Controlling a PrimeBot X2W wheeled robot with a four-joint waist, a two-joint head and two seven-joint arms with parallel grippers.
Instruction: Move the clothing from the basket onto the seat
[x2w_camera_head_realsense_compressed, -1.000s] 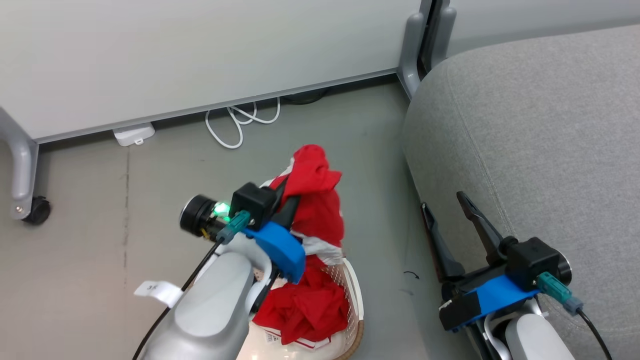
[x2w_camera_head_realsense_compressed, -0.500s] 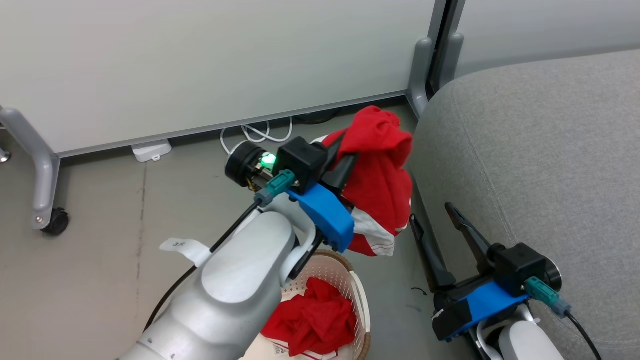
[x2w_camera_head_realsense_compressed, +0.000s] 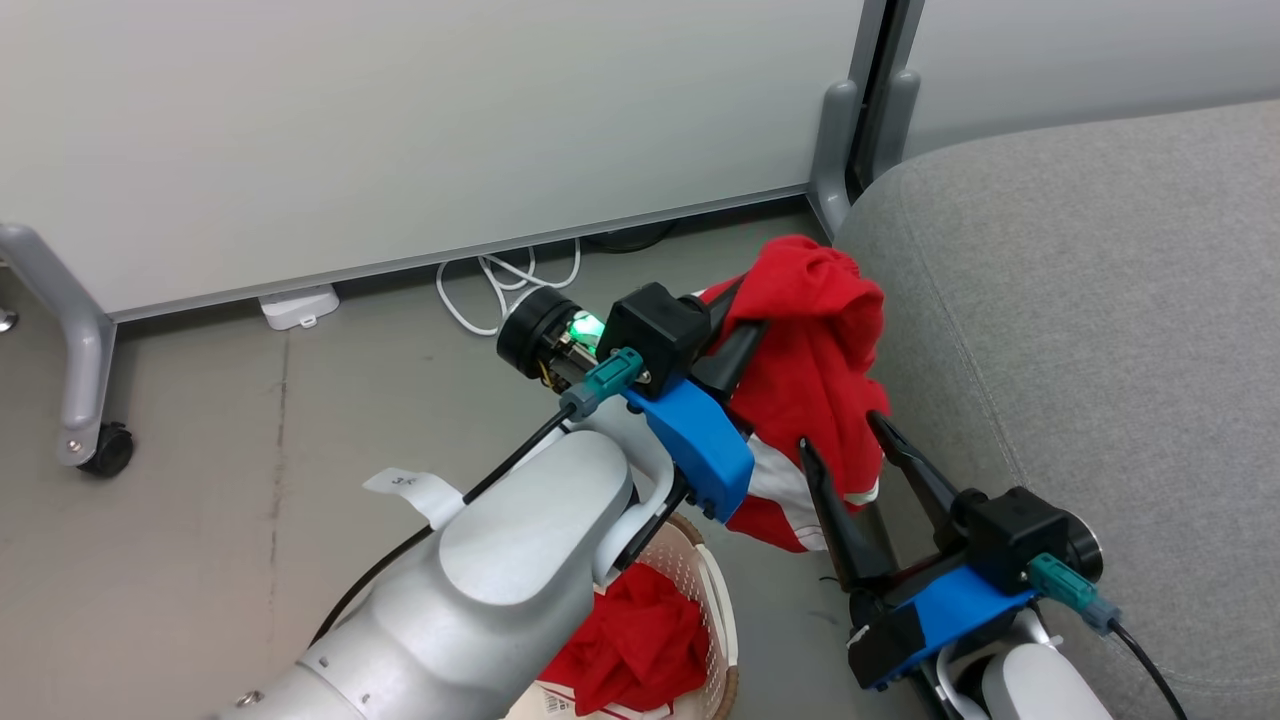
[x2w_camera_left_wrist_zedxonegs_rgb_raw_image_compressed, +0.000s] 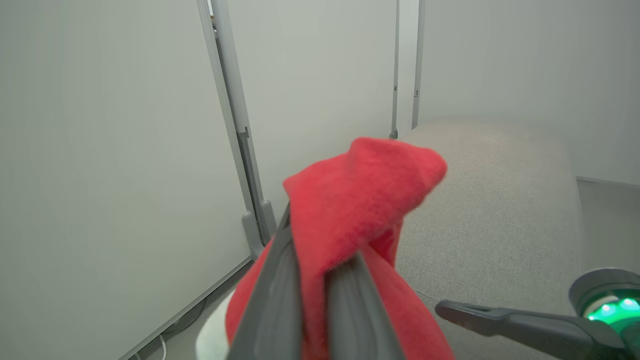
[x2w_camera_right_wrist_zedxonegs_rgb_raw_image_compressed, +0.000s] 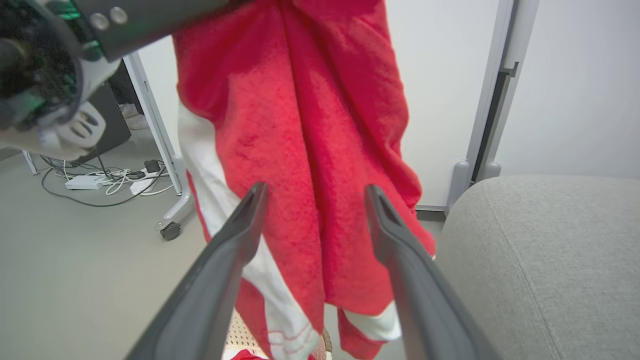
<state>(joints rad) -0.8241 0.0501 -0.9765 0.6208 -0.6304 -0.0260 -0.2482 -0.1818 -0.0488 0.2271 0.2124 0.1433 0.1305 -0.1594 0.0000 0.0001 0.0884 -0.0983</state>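
Observation:
My left gripper (x2w_camera_head_realsense_compressed: 735, 320) is shut on a red garment with white stripes (x2w_camera_head_realsense_compressed: 815, 380), held in the air beside the left edge of the grey seat (x2w_camera_head_realsense_compressed: 1080, 300). In the left wrist view the fabric (x2w_camera_left_wrist_zedxonegs_rgb_raw_image_compressed: 350, 200) is pinched between my fingers (x2w_camera_left_wrist_zedxonegs_rgb_raw_image_compressed: 272, 300). A second red garment (x2w_camera_head_realsense_compressed: 640, 640) lies in the cream basket (x2w_camera_head_realsense_compressed: 715, 600) below my left arm. My right gripper (x2w_camera_head_realsense_compressed: 842, 430) is open, its fingers just in front of the hanging cloth (x2w_camera_right_wrist_zedxonegs_rgb_raw_image_compressed: 310, 150), apart from it.
A white partition wall (x2w_camera_head_realsense_compressed: 400, 120) with grey legs and a castor (x2w_camera_head_realsense_compressed: 105, 450) stands behind. A white cable (x2w_camera_head_realsense_compressed: 500, 280) and a power strip (x2w_camera_head_realsense_compressed: 295, 305) lie on the grey floor at its foot.
My left gripper has carried the red garment up out of the basket and rightward to the seat's edge. The right gripper now stands close to the hanging cloth. The camera has shifted too.

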